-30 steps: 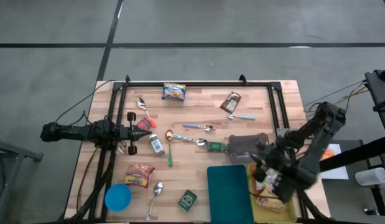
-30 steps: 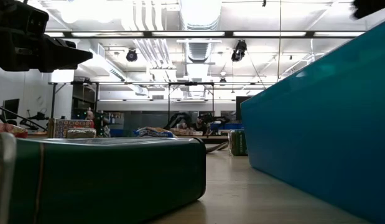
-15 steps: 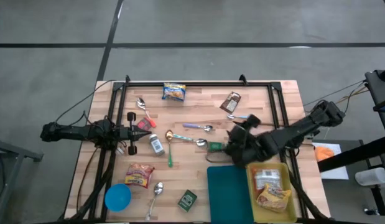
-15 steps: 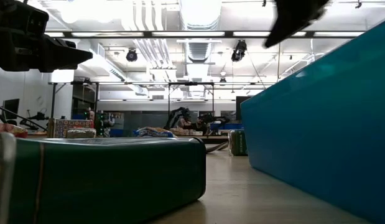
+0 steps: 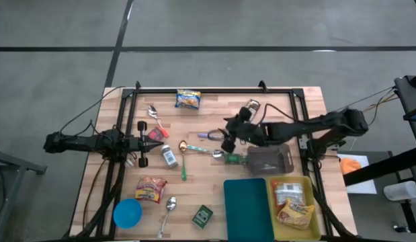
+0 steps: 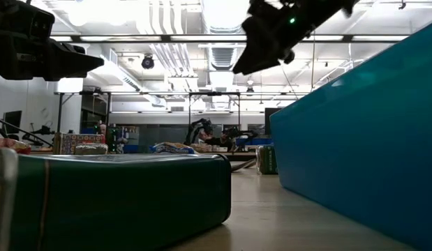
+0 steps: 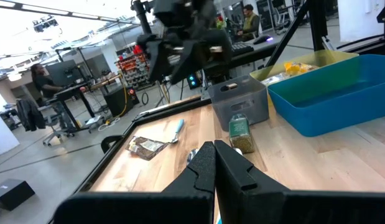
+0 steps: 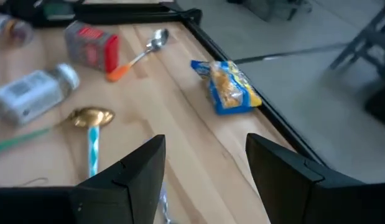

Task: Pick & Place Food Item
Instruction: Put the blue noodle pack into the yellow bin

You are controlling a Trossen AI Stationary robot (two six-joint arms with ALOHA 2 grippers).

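My right gripper (image 5: 226,138) hovers open and empty above the middle of the table, and its wrist view shows the fingers (image 8: 141,171) wide apart. Beyond it, lying flat on the wood, are a blue and yellow snack bag (image 8: 227,86) (image 5: 188,99), a red can (image 8: 92,46), a small jar (image 8: 33,91) and a gold spoon (image 8: 91,117). Two food packets (image 5: 293,205) lie in the yellow bin (image 5: 316,214) at the near right. My left gripper (image 5: 155,136) (image 7: 214,167) waits shut at the table's left, pointing level.
A teal bin (image 5: 246,208) stands beside the yellow bin, with a grey container (image 5: 268,159) and a green spice jar (image 5: 234,159) behind it. A brown packet (image 5: 250,108), several spoons, a red and yellow packet (image 5: 151,189), a blue bowl (image 5: 127,213) and a green tin (image 5: 202,216) are scattered about.
My right gripper has swung from above the yellow bin at the near right toward the table's far left. It now hovers over the middle, and its wrist has rolled on the way. The packets stay in the yellow bin.
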